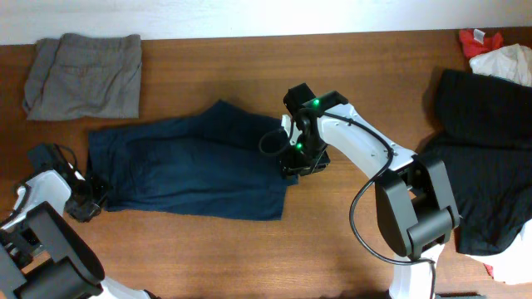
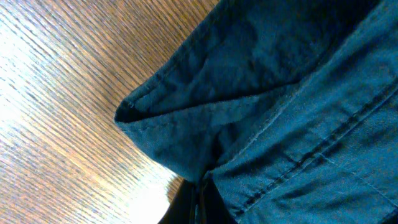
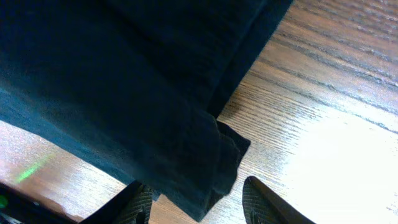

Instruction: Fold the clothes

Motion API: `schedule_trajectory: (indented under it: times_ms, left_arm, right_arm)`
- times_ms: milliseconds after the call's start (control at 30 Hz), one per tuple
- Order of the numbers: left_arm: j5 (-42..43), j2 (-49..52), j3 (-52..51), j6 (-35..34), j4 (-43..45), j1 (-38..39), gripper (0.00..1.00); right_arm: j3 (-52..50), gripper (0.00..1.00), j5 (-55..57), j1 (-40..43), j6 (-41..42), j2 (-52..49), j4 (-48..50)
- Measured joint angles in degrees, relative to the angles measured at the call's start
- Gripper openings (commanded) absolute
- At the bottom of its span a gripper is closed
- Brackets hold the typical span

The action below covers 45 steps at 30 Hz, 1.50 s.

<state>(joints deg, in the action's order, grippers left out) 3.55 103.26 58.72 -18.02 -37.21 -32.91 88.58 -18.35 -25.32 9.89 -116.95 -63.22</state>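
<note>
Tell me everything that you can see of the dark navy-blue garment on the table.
The navy-blue garment is plain, soft woven cloth with stitched seams and hems, slightly wrinkled. It lies partly folded over itself on the wooden table, its long side running left to right, near the grey folded garment. The left pincer pinches its left corner, which is doubled over. The right pincer stands open around its right corner, one finger on each side.

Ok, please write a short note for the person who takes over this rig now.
Left gripper: jaws look shut on the left corner of the clothes.
Right gripper: jaws open around the right edge corner, not closed.
The clothes lie partly folded over on the table.
Done: a loose fold shows.
Left: close the right jaws, then fold.
</note>
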Motion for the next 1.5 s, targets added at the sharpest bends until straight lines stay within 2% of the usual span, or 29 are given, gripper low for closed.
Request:
schedule_trajectory:
  times_ms: [167, 233, 300, 367, 633, 933, 1200, 1267, 1300, 1367, 1500]
  left_arm:
    - [-0.02, 0.0, 0.0, 0.02, 0.0, 0.0, 0.01]
    - [-0.02, 0.0, 0.0, 0.0, 0.0, 0.0, 0.01]
    - [-0.02, 0.0, 0.0, 0.0, 0.0, 0.0, 0.01]
    - [-0.02, 0.0, 0.0, 0.0, -0.04, 0.0, 0.01]
    - [-2.32, -2.71, -0.22, -2.21, -5.01, 0.0, 0.01]
    - [-1.6, -27.21, -0.55, -4.35, -6.84, 0.81, 0.01]
    - [-2.08, -31.1, -0.17, -4.57, -9.57, 0.74, 0.02]
    - [-2.1, -31.02, -0.15, -4.57, -10.08, 0.68, 0.15]
    - [-2.14, -30.91, -0.15, -4.57, -10.25, 0.68, 0.19]
    - [-2.8, -30.53, -0.09, -4.87, -10.1, 0.59, 0.22]
    - [-5.09, -29.55, 0.11, -5.4, -9.97, 0.11, 0.21]
  right_arm:
    - [-1.4, 0.45, 0.02, -2.05, 0.44, 0.0, 1.27]
    - [-1.44, 0.34, 0.59, -2.38, 1.22, 0.0, 1.42]
    - [-1.46, 0.13, 1.25, -2.38, 1.79, 0.0, 1.51]
    - [-1.49, 0.04, 1.7, -2.38, 2.54, 0.0, 1.55]
    - [-1.42, 0.04, 1.77, -1.2, 2.84, 0.0, 0.02]
    - [-0.72, 0.04, -4.13, 3.58, 2.89, 4.94, -6.58]
    - [-0.61, 0.04, -4.5, 3.58, 2.71, 9.01, -9.44]
    - [-0.61, 0.04, -4.52, 3.58, 2.73, 9.01, -9.92]
    - [-0.61, 0.04, -4.55, 3.54, 2.75, 9.01, -10.03]
    - [-0.61, 0.04, -4.42, 3.04, 2.75, 9.01, -10.12]
    - [-0.61, 0.04, -4.07, -0.09, 2.71, 9.01, -9.11]
